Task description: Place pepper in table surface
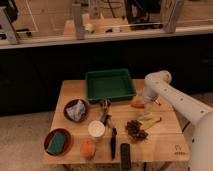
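The pepper (135, 105) is a small orange-red sliver lying on the light wooden table surface (165, 140), just right of the green tray's front corner. My white arm reaches in from the right, bends at the elbow above the table's back right corner, and comes down. My gripper (145, 102) is at the pepper's right end, directly over or touching it; contact is not clear. The arm's end hides part of the pepper.
A green tray (110, 84) stands at the back centre. A dark bowl (76, 110) with crumpled material, a red bowl (57, 142) with a green sponge, a white cup (96, 129), an orange fruit (88, 147), a brown cluster (136, 130) and a yellowish stick (150, 120) lie around.
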You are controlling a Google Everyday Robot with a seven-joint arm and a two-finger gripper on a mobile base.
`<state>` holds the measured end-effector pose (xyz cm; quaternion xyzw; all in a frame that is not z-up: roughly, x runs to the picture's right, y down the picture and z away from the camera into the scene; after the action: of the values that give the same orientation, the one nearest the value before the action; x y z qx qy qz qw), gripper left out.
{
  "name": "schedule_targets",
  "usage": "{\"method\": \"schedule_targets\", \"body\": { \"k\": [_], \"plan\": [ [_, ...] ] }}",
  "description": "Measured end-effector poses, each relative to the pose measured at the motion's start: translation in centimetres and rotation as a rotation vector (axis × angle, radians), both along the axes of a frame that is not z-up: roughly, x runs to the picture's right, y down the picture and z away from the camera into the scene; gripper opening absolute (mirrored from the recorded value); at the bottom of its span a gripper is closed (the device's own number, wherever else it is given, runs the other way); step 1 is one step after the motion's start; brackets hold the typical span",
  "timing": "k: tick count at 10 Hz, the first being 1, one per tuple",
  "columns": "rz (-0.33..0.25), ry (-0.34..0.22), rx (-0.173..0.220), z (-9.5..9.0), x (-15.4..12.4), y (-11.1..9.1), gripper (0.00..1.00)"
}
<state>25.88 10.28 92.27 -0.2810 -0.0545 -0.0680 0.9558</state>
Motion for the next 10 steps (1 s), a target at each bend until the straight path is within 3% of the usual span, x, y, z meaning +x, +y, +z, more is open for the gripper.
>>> {"method": "schedule_targets", "body": {
  "k": [3, 4, 8, 10],
  "plan": [
    [-0.005, 0.009, -0.013, 1.2, -0.1, 0.1, 0.49],
    [-0.009, 0.015, -0.021, 1.6, -0.1, 0.3, 0.44],
    [-0.002, 0.013, -0.039, 2.3, -0.1, 0.3, 0.44],
    [0.013, -0.006, -0.028, 0.5, 0.7, -0.8, 0.44]
  ]
}}
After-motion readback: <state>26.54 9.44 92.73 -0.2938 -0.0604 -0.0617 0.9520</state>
